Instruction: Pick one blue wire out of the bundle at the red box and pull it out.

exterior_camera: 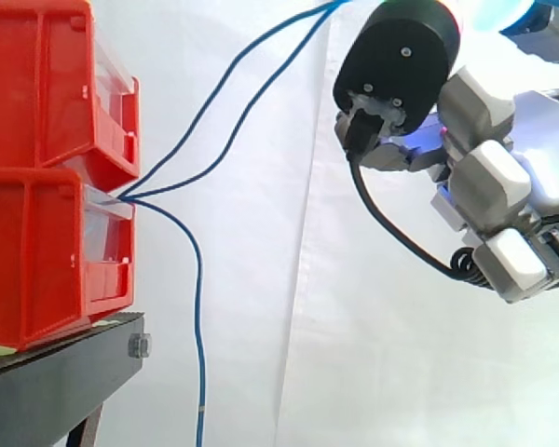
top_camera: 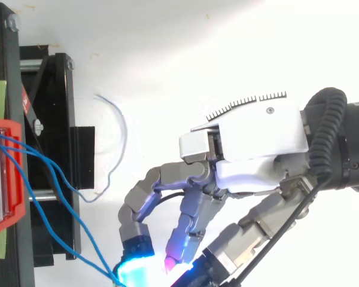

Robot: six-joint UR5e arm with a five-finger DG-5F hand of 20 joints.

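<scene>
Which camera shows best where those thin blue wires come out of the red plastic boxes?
The side view: the thin blue wires leave the gap between the two stacked red plastic boxes, two rising rightward, one hanging down. The top view shows the wires crossing a box's rim, not that gap.

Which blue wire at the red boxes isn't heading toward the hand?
The lowest wire: it hangs straight down; the other two climb toward the hand.
</scene>
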